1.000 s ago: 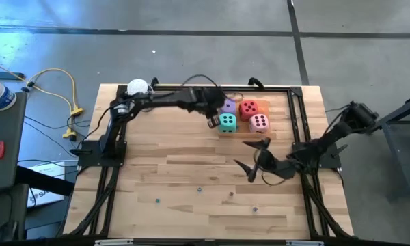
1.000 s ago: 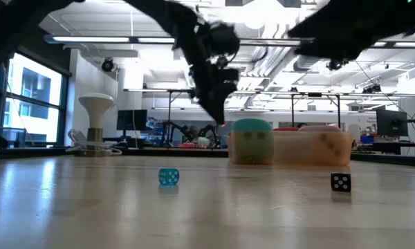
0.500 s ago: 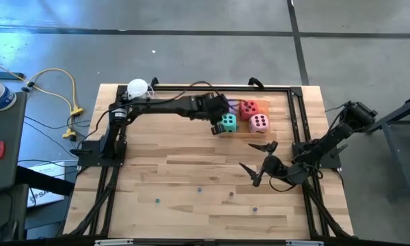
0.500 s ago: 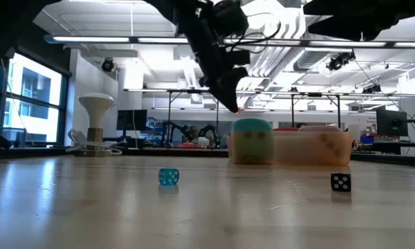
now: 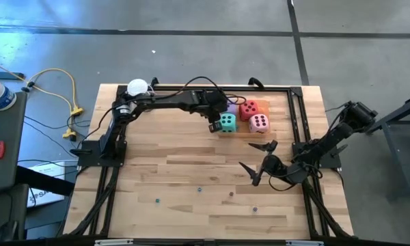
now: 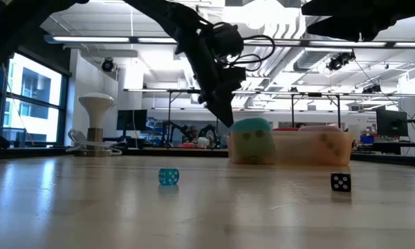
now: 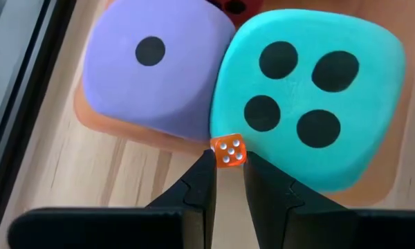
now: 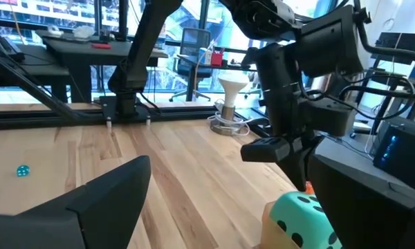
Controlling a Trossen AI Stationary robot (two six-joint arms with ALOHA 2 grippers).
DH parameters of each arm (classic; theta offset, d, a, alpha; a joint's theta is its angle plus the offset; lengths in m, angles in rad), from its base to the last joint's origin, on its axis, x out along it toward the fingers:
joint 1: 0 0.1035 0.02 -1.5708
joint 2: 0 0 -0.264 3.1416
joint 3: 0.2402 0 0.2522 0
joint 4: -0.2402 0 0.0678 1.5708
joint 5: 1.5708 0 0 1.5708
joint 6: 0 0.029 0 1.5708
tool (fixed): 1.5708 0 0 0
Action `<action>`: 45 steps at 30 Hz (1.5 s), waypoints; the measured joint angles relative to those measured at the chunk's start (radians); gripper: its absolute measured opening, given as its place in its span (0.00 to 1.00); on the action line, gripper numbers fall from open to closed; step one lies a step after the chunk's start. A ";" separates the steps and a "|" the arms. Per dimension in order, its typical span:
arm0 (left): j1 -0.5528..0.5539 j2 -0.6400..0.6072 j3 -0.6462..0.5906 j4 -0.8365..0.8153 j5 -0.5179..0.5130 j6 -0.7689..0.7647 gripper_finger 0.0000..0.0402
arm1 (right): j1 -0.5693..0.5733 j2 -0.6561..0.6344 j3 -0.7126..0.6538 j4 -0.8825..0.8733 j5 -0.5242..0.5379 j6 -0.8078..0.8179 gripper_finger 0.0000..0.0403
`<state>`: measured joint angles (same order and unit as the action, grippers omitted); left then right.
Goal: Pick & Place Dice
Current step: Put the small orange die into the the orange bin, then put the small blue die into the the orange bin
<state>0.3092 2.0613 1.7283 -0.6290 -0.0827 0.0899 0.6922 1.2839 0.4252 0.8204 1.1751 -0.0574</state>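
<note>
My left gripper (image 7: 227, 166), pinching a tiny orange die (image 7: 229, 151), has dropped back beside the teal die (image 7: 308, 90) and purple die (image 7: 149, 72); release looks close. My right gripper (image 5: 257, 158) waits spread.

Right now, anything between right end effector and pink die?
Nothing visible: bare table between right end effector and pink die. Left end effector, gripping a small orange die, is aside at the teal die.
</note>
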 joint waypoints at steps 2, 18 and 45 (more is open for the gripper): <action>0.000 0.000 0.000 0.006 0.001 0.005 0.15 | 0.000 0.000 0.000 0.000 -0.001 0.000 0.95; 0.030 0.014 0.000 0.040 0.084 -0.014 0.15 | 0.000 0.000 0.000 -0.001 -0.006 0.008 0.95; 0.009 -0.005 0.000 0.085 0.057 0.074 0.34 | 0.000 0.000 0.000 -0.001 -0.007 0.008 0.95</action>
<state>0.3181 2.0563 1.7279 -0.5437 -0.0254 0.1641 0.6918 1.2839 0.4252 0.8196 1.1685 -0.0498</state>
